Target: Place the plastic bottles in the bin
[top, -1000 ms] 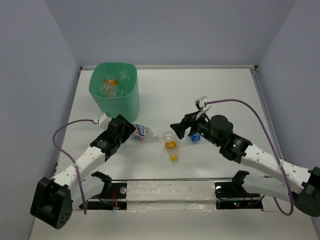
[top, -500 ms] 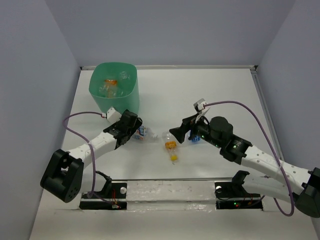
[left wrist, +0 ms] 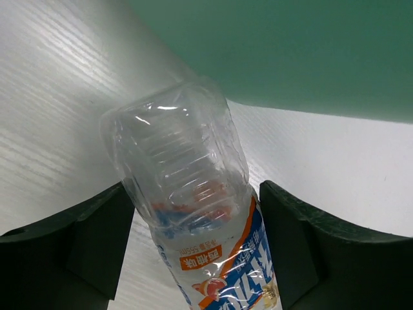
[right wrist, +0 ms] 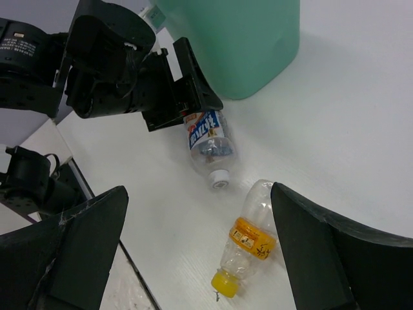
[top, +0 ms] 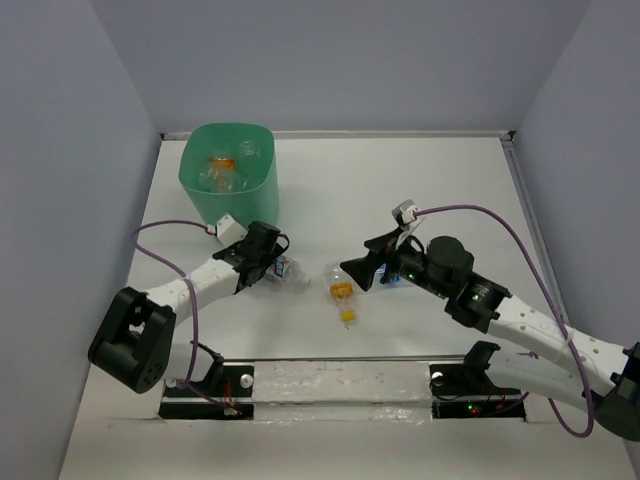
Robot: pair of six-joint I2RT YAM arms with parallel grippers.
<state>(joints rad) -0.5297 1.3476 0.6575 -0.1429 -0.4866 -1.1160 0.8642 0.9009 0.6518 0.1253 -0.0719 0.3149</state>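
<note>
Bottle [left wrist: 193, 194], blue-labelled, lies sideways just before the bin [top: 228, 185], base binward, cap still on. Left gripper [top: 274, 267] straddles it, grip unclear. Right gripper [right wrist: 200, 239] gapes wide near an orange-labelled bottle [top: 341, 291].

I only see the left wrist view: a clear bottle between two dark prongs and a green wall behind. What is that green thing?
Observer: The bin, an open mint-green wastebasket with bottles lying inside.
Operator: Any more bottles on the table?
Observer: Yes, an orange-labelled bottle with a yellow cap lies between the arms.
Operator: And the other hand?
Observer: The right hand is open beside that bottle, holding nothing.
</note>
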